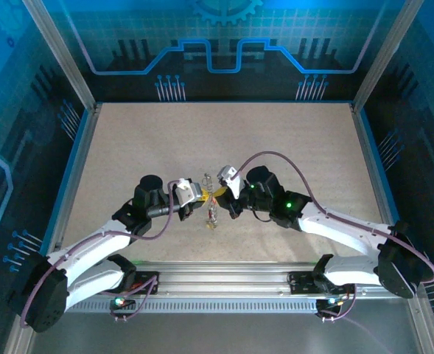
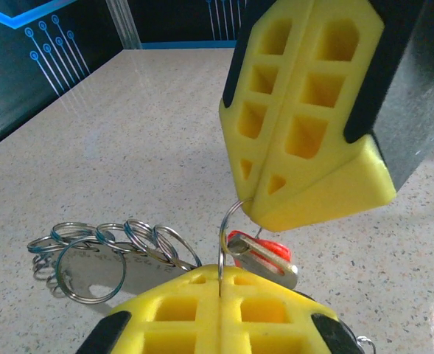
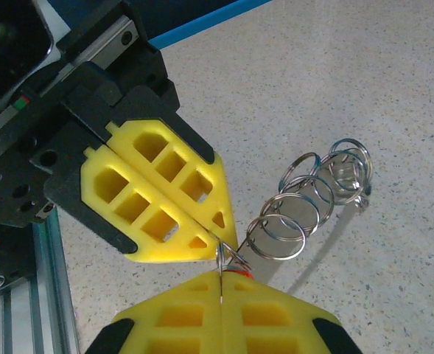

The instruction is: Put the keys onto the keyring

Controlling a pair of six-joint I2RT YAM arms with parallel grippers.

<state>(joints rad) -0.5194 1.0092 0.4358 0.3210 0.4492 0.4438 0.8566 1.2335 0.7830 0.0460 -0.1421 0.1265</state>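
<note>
Keyring (image 2: 223, 234): a thin wire loop pinched at both ends, at the middle of the surface (image 1: 290, 147) and towards its near edge. The left hand (image 2: 220, 306) has its yellow fingers pressed together on the lower part of the wire. The right hand (image 2: 259, 209) is clamped on the upper part, fingertips nearly meeting the left's.

The surface is pale beige with fine speckles. Blue walls (image 1: 25, 66) printed with circuit lines stand around it, with metal posts (image 1: 58, 51) at the corners and a metal rail (image 1: 224, 276) along the near edge.

The top view gives both arms bent inward, tips together, and the metal between them only as a small glint. The left wrist view shows a key (image 2: 264, 254) with a red head hanging just beside the loop, and a string of linked rings (image 2: 121, 240) with a flat metal plate (image 2: 102, 271) trailing left. The right wrist view shows those rings as a coil running up and right, its shadow on the surface, and the key as no more than a red sliver.
</note>
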